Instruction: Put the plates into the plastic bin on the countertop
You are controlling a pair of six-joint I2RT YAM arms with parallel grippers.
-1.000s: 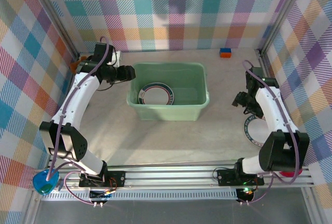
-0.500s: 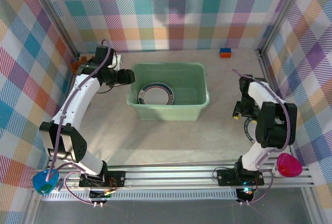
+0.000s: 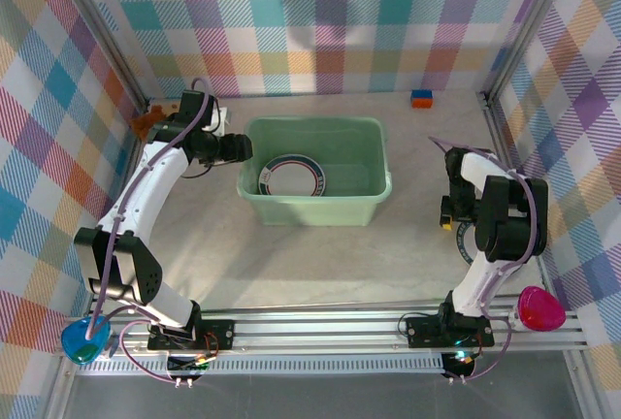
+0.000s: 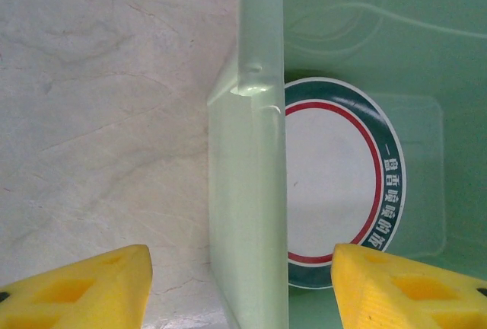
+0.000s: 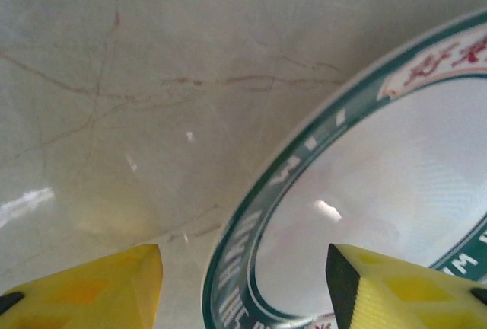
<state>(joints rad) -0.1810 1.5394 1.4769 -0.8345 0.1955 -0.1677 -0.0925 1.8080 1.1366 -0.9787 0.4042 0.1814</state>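
The left end effector [image 4: 240, 268] is hanging open astride the left wall of the plastic bin [image 3: 310, 208]. The bin is sitting mid-counter [image 3: 291, 264] toward the far edge, with a green-rimmed plate [image 4: 327, 184] lying flat inside. Near the counter's right edge, the right end effector [image 5: 243, 264] is straddling the rim of another plate [image 5: 365, 184]. Its jaws are standing apart, gripping nothing, one outside the rim and one over the plate's face.
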